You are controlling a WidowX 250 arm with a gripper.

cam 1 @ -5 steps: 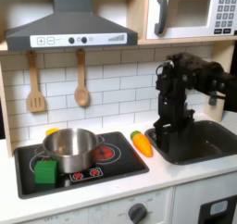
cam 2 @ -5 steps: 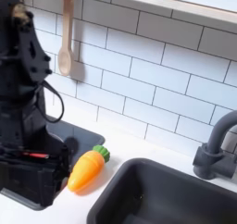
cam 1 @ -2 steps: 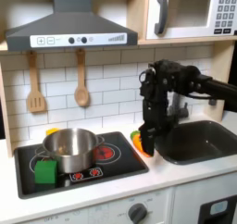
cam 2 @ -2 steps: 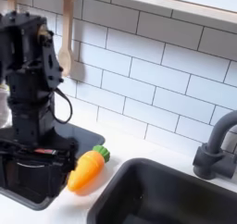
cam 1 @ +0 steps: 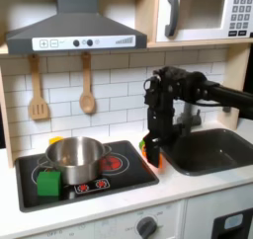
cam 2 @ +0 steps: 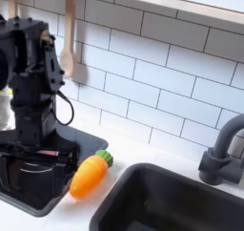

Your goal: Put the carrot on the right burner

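The orange carrot (cam 2: 88, 177) with its green top lies on the white counter between the black stove (cam 1: 119, 174) and the sink (cam 1: 212, 149). In the first exterior view the carrot (cam 1: 146, 150) peeks out beside my gripper (cam 1: 153, 154), which hangs low right over it with its fingers spread, holding nothing. In the second exterior view my gripper (cam 2: 50, 170) stands just left of the carrot, over the stove's edge. The right burner (cam 1: 112, 164) is a bare red ring to the right of the pot.
A steel pot (cam 1: 76, 156) sits mid-stove with a green cube (cam 1: 48, 183) in front and a yellow piece (cam 1: 54, 140) behind. Two wooden utensils (cam 1: 87, 85) hang on the tile wall. A black faucet (cam 2: 221, 157) rises by the sink.
My arm has swung from over the sink toward the first exterior view's left and come down over the carrot. The carrot has not moved.
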